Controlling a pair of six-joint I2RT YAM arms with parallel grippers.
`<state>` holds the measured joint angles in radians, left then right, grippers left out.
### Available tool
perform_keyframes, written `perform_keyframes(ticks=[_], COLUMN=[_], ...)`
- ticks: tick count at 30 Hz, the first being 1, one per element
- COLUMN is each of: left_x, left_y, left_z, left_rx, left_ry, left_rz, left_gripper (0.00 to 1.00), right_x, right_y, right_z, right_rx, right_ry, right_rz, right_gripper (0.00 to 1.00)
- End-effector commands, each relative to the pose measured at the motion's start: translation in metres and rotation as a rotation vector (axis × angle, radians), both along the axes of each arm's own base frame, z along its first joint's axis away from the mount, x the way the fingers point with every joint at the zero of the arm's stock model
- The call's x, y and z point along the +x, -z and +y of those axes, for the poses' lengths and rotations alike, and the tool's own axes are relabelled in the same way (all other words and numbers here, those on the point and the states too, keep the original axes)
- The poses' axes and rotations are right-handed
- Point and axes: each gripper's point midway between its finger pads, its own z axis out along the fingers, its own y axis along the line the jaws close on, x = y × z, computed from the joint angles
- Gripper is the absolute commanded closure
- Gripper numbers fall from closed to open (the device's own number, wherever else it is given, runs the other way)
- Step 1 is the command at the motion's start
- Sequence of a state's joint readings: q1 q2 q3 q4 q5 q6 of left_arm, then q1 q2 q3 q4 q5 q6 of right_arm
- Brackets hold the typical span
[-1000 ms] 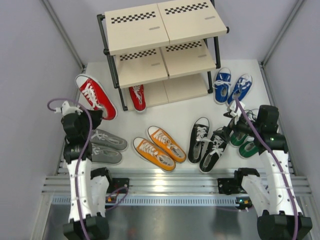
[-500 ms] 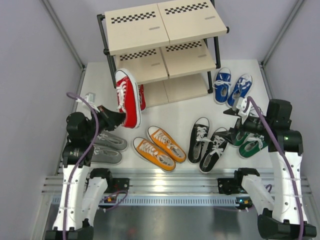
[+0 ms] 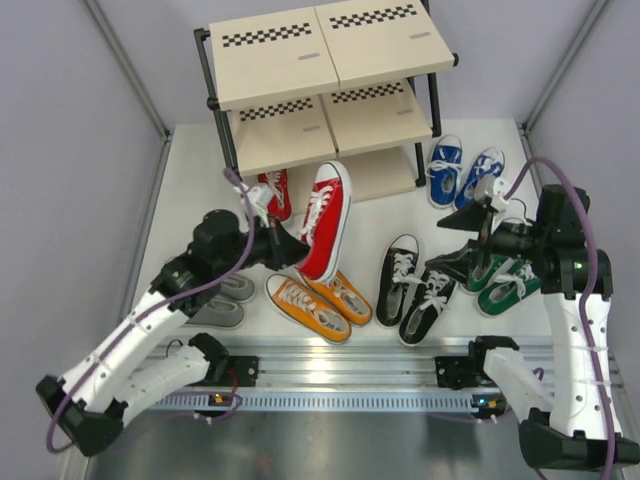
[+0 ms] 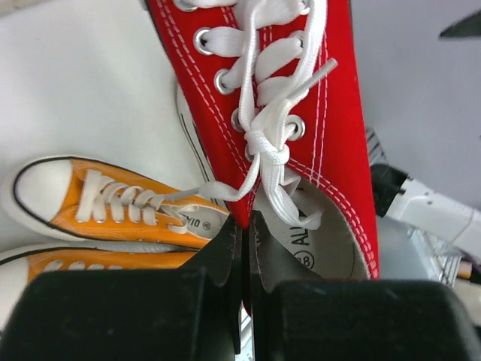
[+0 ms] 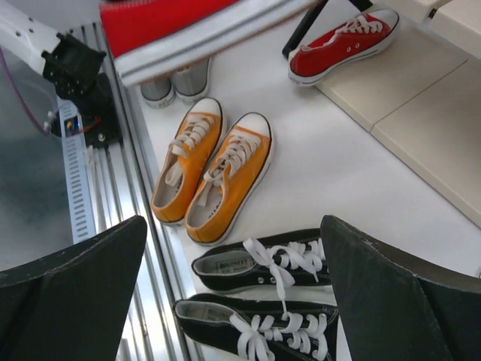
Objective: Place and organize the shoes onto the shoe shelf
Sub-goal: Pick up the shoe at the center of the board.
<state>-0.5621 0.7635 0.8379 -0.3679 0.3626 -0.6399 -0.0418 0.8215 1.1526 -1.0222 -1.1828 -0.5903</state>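
Note:
My left gripper (image 3: pixel 287 250) (image 4: pixel 246 222) is shut on the side wall of a red shoe (image 3: pixel 323 218) (image 4: pixel 301 113) near its opening. It holds the shoe in the air in front of the shoe shelf (image 3: pixel 320 95), above the orange pair (image 3: pixel 315 292) (image 4: pixel 113 203). The other red shoe (image 3: pixel 275 192) (image 5: pixel 342 45) lies on the bottom board at the left. My right gripper (image 3: pixel 455 252) (image 5: pixel 233 223) hangs open and empty above the black pair (image 3: pixel 412 287) (image 5: pixel 263 267). The held red shoe's sole (image 5: pixel 188 26) shows at the top of the right wrist view.
A blue pair (image 3: pixel 465 172) lies right of the shelf. The green pair (image 3: pixel 503 288) is partly hidden under my right arm. The grey pair (image 3: pixel 228 300) lies partly under my left arm. A metal rail (image 3: pixel 330 370) runs along the near edge.
My left arm has swung right with the red shoe, from the table's left side to the front of the shelf. My right arm has risen a little, jaws still wide.

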Motion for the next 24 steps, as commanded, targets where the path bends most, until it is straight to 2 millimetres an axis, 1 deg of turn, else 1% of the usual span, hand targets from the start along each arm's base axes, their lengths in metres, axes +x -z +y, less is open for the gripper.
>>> perform_keyframes(ticks=[1,2,3,4,5,6,7,8,9,10,11,12,13,15,16,17,18,19,20,21,22,23,24], left_x=[0.01,0.008,0.012,0.001,0.004,0.003,-0.005,0.0,-0.004,-0.005,-0.003,-0.002,-0.004,-0.001,-0.003,-0.002,-0.003,-0.003,-0.002,-0.003,-0.005,-0.006,-0.008], left_y=[-0.06,-0.065,-0.057,-0.057,-0.068,-0.059,-0.058,-0.066,-0.06,-0.059,-0.062,-0.056,-0.056,-0.055,-0.055,-0.055,-0.053,-0.053,-0.05,-0.049,-0.051,-0.05,-0.047], left_z=[-0.04,-0.05,-0.065,-0.082,-0.091,-0.105,-0.118,-0.124,-0.136,-0.142,-0.147,-0.154,-0.159,-0.167,-0.171,-0.174,-0.179,-0.181,-0.184,-0.187,-0.19,-0.192,-0.195], left_rx=[-0.065,-0.074,-0.058,-0.067,-0.092,-0.08,-0.085,-0.112,-0.107,-0.112,-0.128,-0.128,-0.137,-0.159,-0.168,-0.175,-0.186,-0.193,-0.191,-0.195,-0.204,-0.204,-0.202], left_ry=[-0.009,0.003,0.01,0.056,0.042,0.061,0.09,0.06,0.076,0.081,0.067,0.07,0.076,0.075,0.081,0.08,0.087,0.088,0.086,0.088,0.097,0.098,0.107], left_rz=[-0.218,-0.226,-0.209,-0.209,-0.232,-0.216,-0.217,-0.237,-0.225,-0.226,-0.231,-0.221,-0.217,-0.212,-0.208,-0.205,-0.201,-0.199,-0.193,-0.188,-0.191,-0.188,-0.184], left_gripper=[1.0,1.0,1.0,1.0,1.0,1.0,1.0,1.0,1.0,1.0,1.0,1.0,1.0,1.0,1.0,1.0,1.0,1.0,1.0,1.0,1.0,1.0,1.0], right_x=[0.005,0.006,0.008,0.017,0.023,0.024,0.031,0.043,0.051,0.055,0.066,0.067,0.068,0.069,0.069,0.067,0.068,0.067,0.065,0.067,0.067,0.065,0.067], right_y=[-0.021,-0.024,-0.024,-0.025,-0.024,-0.025,-0.02,-0.015,-0.007,0.0,0.008,0.013,0.023,0.031,0.041,0.044,0.041,0.048,0.049,0.045,0.047,0.044,0.039], right_z=[0.01,0.011,0.011,0.011,0.01,0.01,0.008,0.002,-0.004,-0.01,-0.021,-0.021,-0.023,-0.025,-0.023,-0.021,-0.018,-0.016,-0.011,-0.009,-0.007,-0.002,0.0], right_rx=[0.097,0.132,0.149,0.169,0.216,0.24,0.257,0.276,0.275,0.268,0.255,0.245,0.239,0.251,0.253,0.268,0.286,0.296,0.303,0.32,0.332,0.343,0.358], right_ry=[-0.005,0.02,0.041,0.055,0.132,0.164,0.202,0.316,0.39,0.458,0.568,0.597,0.622,0.645,0.642,0.629,0.616,0.604,0.574,0.555,0.545,0.507,0.483], right_rz=[0.027,0.093,0.107,0.084,0.18,0.189,0.212,0.273,0.318,0.362,0.372,0.386,0.413,0.43,0.455,0.473,0.462,0.493,0.511,0.5,0.52,0.526,0.518], right_gripper=[0.01,0.01,0.01,0.01,0.01,0.01,0.01,0.01,0.01,0.01,0.01,0.01,0.01,0.01,0.03,0.04,0.05,0.08,0.09,0.11,0.14,0.16,0.2])
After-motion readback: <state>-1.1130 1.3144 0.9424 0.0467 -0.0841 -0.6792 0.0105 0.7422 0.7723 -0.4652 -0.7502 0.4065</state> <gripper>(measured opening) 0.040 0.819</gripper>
